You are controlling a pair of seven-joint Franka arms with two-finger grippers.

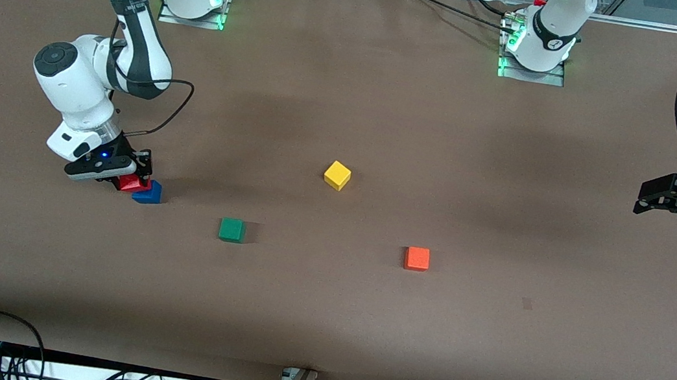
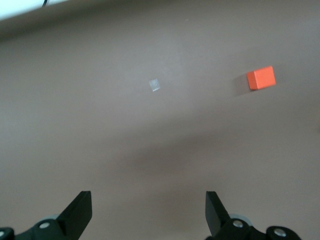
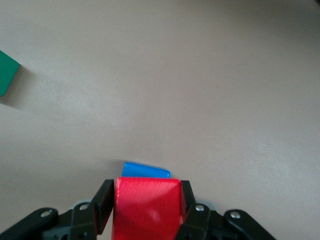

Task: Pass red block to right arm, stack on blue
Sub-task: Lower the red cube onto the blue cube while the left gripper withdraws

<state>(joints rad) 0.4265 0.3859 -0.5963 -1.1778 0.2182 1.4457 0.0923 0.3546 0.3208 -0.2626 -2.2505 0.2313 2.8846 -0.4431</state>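
Right wrist view shows the right tool (image 3: 145,207) clamped on the red block (image 3: 146,206), just above the blue cube (image 3: 145,171) on the tabletop (image 1: 325,293). Left tool (image 2: 147,212) waits wide, holding nothing.

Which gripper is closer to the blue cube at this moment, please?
Right. The right gripper holds the red block against the blue cube; the left gripper waits open at its own table end.

The table (image 1: 321,318) wears a matt brown covering, like paper or felt; the red block (image 3: 146,207) has a smooth, faintly glossy face; the right arm (image 1: 74,83) is glossy white plastic; its gripper (image 3: 145,206) matt black.
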